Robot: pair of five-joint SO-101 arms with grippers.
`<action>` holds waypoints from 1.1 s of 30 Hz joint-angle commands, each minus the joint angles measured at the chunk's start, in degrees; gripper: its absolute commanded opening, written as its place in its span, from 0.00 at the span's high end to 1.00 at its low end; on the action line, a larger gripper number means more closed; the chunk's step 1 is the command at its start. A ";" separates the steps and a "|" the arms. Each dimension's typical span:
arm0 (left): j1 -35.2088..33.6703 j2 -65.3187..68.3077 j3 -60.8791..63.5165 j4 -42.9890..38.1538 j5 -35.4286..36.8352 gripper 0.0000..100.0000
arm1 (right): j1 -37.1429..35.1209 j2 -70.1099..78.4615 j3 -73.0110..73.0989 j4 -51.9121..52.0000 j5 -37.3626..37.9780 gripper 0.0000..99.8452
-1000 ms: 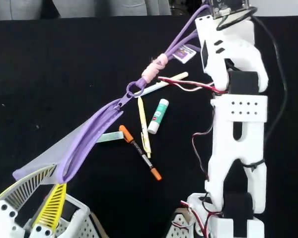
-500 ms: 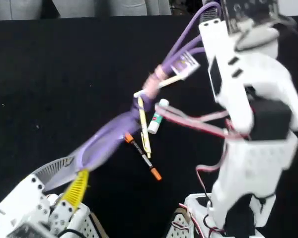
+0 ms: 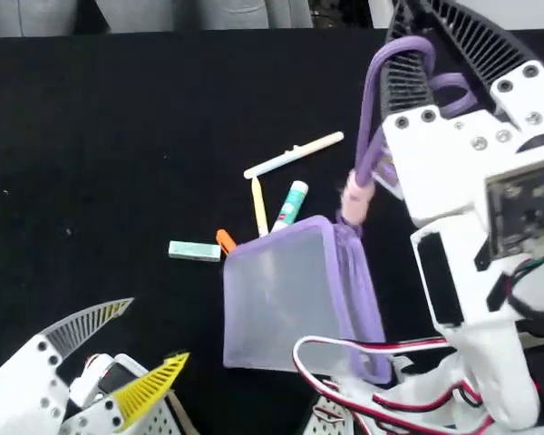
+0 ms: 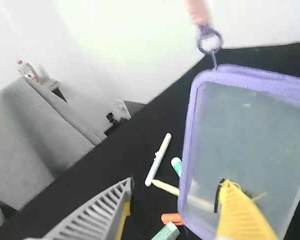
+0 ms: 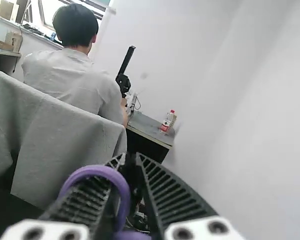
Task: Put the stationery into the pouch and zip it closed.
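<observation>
The left claw [image 3: 159,331], fingers apart, has let go of the purple pouch [image 3: 286,304]. The pouch now dangles over the near middle of the table [image 3: 91,136] from its strap [image 3: 374,118], which is clamped in the raised right claw [image 5: 130,162]. The pens [image 3: 293,155] lie just beyond it, still unpacked, so the pouch probably needs gripping again.

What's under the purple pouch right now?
The orange marker and the yellow pen run under the pouch at its top edge, with one end of each showing. Their other ends are covered, as is the table beneath.
</observation>
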 commanded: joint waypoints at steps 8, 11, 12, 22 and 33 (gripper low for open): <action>0.57 0.18 -0.84 0.00 0.62 0.72 | 2.64 -0.04 -10.95 -0.62 5.36 0.99; 0.57 0.18 2.86 0.00 0.62 0.72 | 6.24 -0.04 -12.18 -1.05 5.36 0.99; 0.66 0.18 4.26 -0.09 0.62 0.72 | 7.91 -0.04 -12.18 -1.14 5.36 0.99; -10.33 0.09 24.31 -14.15 4.22 0.76 | 21.71 0.04 -9.71 0.97 5.01 0.99; -22.46 0.09 52.62 -38.77 4.48 0.76 | 27.25 -0.48 8.04 1.76 4.92 0.99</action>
